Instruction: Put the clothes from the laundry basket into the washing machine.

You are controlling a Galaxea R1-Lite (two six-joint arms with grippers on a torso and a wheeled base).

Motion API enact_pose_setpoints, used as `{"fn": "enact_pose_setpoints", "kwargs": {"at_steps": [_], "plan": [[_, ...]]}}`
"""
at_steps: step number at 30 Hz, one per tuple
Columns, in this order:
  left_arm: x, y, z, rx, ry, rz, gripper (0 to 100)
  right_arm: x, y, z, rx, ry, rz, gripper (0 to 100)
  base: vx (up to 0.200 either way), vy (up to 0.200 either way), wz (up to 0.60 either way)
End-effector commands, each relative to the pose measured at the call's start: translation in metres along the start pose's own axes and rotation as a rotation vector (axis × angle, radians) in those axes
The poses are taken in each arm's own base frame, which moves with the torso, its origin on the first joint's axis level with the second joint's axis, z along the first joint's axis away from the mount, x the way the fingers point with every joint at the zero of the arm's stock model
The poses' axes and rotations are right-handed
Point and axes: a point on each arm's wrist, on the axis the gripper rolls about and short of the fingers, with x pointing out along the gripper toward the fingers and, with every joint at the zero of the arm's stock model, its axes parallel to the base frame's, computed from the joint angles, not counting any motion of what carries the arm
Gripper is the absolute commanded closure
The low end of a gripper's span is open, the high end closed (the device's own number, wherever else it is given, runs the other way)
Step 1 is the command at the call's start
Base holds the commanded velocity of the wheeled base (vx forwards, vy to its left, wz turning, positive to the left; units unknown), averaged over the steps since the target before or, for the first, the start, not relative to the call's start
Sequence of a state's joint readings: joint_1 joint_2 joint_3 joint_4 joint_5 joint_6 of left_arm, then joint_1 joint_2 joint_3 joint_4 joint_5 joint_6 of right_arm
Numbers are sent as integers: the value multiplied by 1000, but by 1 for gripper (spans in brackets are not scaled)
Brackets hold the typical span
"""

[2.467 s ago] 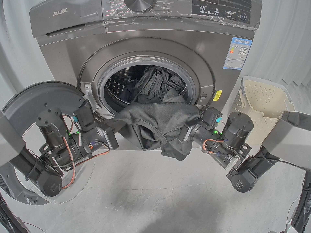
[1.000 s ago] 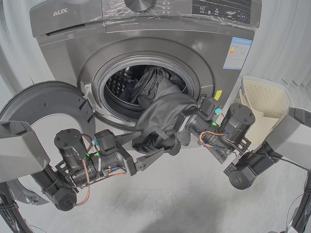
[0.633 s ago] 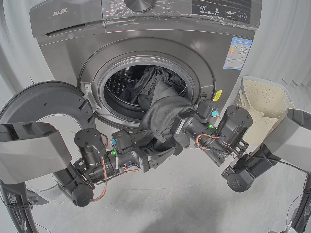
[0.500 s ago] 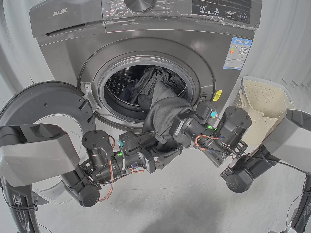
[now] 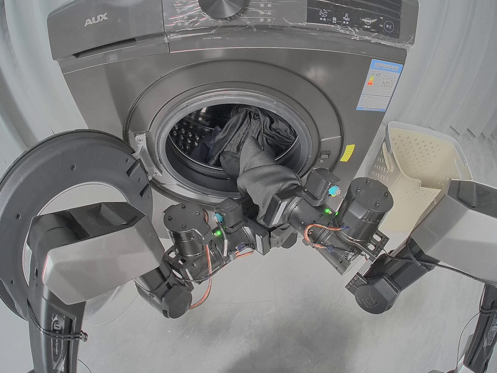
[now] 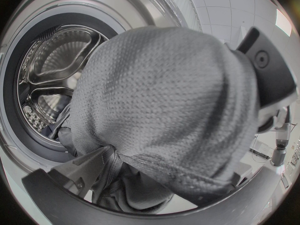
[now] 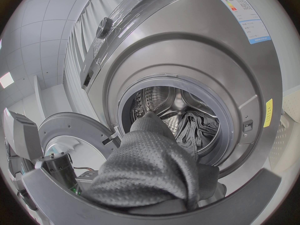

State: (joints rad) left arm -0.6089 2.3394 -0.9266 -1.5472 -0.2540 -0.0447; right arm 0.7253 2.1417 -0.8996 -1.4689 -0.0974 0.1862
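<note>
The left gripper (image 5: 273, 238) is held low in front of the washing machine (image 5: 119, 89), just beneath the lower rim of its round opening. Its fingers are spread. In the left wrist view one finger (image 6: 85, 171) is seen lying against a fold of cloth, with the bulk of a dark grey garment (image 5: 260, 174) bunched above it and between the two sides. Nothing is pinched by it. The right gripper (image 5: 268, 203) is placed just beside it, a little higher and to the right, near the lower right edge of the opening. It is draped over by the same garment, so whether it is closed on the cloth cannot be told.

From the two grippers the garment is carried up over the lower rim and into the drum (image 5: 189, 130), where its upper end is laid against a heap of other dark clothes (image 5: 251, 123) — part of it is inside, and part is gathered outside, below the rim and around the grippers.

The door (image 5: 67, 169) is swung wide open at the machine's left side. The laundry basket (image 5: 422, 161) — cream and perforated — is set on the floor (image 5: 290, 312) by the machine's front right corner, with its inside turned towards the head camera.
</note>
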Motion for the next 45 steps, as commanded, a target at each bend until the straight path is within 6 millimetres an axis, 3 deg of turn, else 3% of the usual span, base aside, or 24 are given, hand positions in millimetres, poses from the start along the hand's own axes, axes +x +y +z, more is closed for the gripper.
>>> {"fn": "enact_pose_setpoints", "kwargs": {"at_steps": [1,6,7,20,25,28,31,36,37,41,45], "plan": [[7,6,-14,-1,6,21,0,0,3,-4,5,9,-4,100,0,0,0],[13,13,-16,8,-13,85,0,-2,7,-4,12,12,-2,100,0,0,0],[13,13,-16,12,-13,89,100,-3,7,-3,12,11,-2,100,0,0,0],[12,17,0,22,-60,124,100,-9,1,1,23,16,-20,100,0,0,0],[-12,17,31,23,-66,156,100,-17,-25,12,10,17,-92,100,0,0,0],[-26,16,48,25,-75,164,100,-24,-33,7,6,50,-119,100,0,0,0],[-35,13,56,25,-74,163,100,-26,-33,2,5,69,-120,100,0,0,0],[-57,0,75,25,-78,152,100,-29,-13,-8,-1,99,-49,100,0,0,0],[-60,-1,77,23,-78,152,100,-31,-8,-10,-2,108,-34,0,0,0,0],[-69,-3,86,15,-91,186,100,-40,10,-10,-5,111,19,0,0,0,0],[-100,-17,94,-41,-65,214,100,-86,8,7,-36,185,60,0,0,0,0]]}}
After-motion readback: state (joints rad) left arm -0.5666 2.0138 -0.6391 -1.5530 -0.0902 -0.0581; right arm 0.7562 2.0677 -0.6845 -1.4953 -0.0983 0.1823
